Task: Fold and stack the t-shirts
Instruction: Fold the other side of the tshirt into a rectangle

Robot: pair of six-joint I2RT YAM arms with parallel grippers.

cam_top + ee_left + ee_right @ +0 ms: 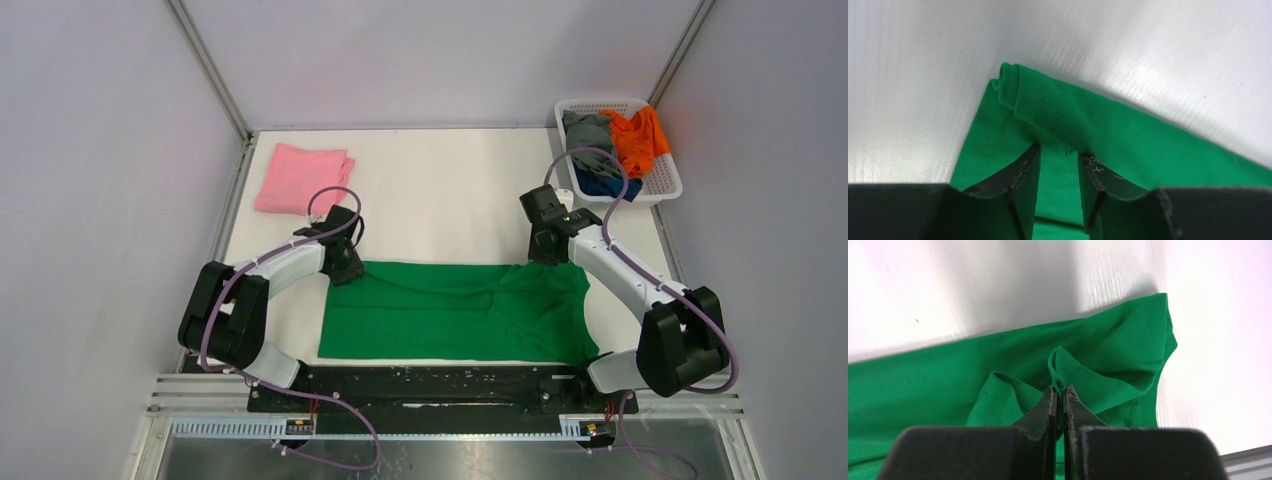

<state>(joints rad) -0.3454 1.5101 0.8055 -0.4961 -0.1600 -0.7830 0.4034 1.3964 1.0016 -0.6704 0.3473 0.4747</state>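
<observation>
Table beneath green t-shirt, edges part-hidden

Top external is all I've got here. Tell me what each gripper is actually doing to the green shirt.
Observer: Right wrist shows the right gripper shut on a small raised fold of the green t-shirt.
Operator: Now the left one.
Observer: The left gripper is open; its fingers stand apart with green cloth between them.
Operator: Describe the cloth ahead of it.
Observer: The shirt's corner is rolled over on itself just beyond that gripper.
</observation>
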